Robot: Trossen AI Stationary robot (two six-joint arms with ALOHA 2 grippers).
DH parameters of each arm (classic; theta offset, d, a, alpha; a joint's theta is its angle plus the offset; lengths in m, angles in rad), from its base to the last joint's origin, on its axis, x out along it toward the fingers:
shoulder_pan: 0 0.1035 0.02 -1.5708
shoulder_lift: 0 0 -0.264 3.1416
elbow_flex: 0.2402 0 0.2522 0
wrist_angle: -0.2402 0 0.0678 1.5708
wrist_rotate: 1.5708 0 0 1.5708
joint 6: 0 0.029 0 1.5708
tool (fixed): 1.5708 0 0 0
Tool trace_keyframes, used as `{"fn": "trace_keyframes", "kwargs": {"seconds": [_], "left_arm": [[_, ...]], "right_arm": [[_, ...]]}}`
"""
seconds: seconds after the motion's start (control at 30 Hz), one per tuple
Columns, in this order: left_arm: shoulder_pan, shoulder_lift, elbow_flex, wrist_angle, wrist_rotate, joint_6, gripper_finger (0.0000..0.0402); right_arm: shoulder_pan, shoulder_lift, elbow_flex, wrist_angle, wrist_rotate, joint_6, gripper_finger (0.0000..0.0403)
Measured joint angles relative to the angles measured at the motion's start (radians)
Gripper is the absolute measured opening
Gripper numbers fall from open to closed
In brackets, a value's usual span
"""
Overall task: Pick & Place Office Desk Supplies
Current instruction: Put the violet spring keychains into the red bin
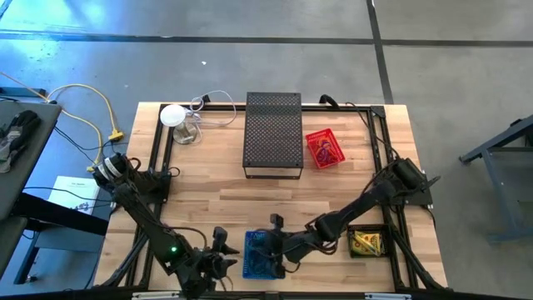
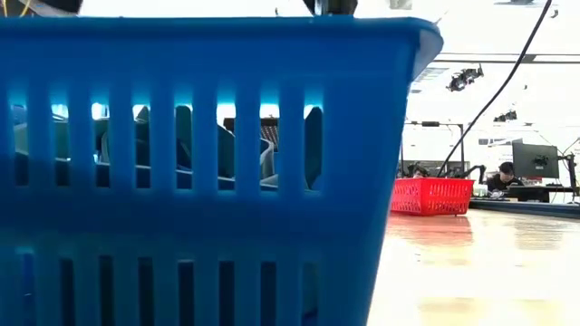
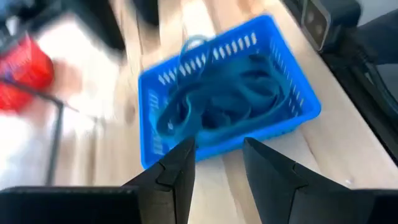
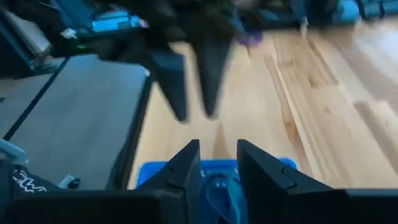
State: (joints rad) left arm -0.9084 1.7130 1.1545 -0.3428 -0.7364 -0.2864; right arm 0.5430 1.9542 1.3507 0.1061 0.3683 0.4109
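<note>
The right gripper (image 4: 217, 163) hung directly over the blue basket (image 1: 260, 254), its jaws parted by a narrow gap with nothing visible between them, while a blue band lay in the basket just beneath the tips. The left gripper (image 3: 217, 163) was moving just beside the basket near the table's front edge, its jaws roughly half open and empty, pointed toward the basket's long wall. Inside the basket sat a tangle of blue rubber bands (image 3: 230, 99), loosely looped over one another. Farther out, a small basket of yellow packets (image 1: 366, 242) stood under the right arm's elbow, a red basket (image 1: 324, 148) sat beside the tall black mesh box (image 1: 272, 133), and a white round object (image 1: 173, 115) with a thin cable rested near the table's (image 1: 208, 192) far left corner. The step in hand looked like a drop into, or a pick from, the blue basket. Doing it well would mean keeping the right jaws centred inside the walls, lifting straight up so no loop snagged a fingertip, and holding the left arm clear of the rim.
</note>
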Motion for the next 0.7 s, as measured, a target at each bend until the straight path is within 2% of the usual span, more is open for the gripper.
{"fn": "trace_keyframes", "kwargs": {"seconds": [0.2, 0.3, 0.4, 0.57, 0.7], "left_arm": [[0.017, -0.039, 0.001, -0.256, 0.116, -0.318, 0.0129], [0.024, -0.071, 0.003, -0.412, 0.247, -0.499, 0.0129], [0.023, -0.087, 0.003, -0.492, 0.373, -0.665, 0.0129], [0.034, -0.088, 0.002, -0.704, 0.501, -0.863, 0.0129], [0.048, -0.088, -0.007, -0.87, 0.548, -0.962, 0.0129]], "right_arm": [[0.018, -0.006, -0.001, -0.03, 0.021, -0.104, 0.0086], [0.017, -0.007, -0.001, -0.078, 0.034, -0.106, 0.0085], [0.013, -0.006, -0.001, -0.103, 0.033, -0.119, 0.0085], [0.01, -0.006, -0.001, -0.118, 0.026, -0.121, 0.0085], [0.011, -0.006, -0.001, -0.118, 0.025, -0.125, 0.0085]]}}
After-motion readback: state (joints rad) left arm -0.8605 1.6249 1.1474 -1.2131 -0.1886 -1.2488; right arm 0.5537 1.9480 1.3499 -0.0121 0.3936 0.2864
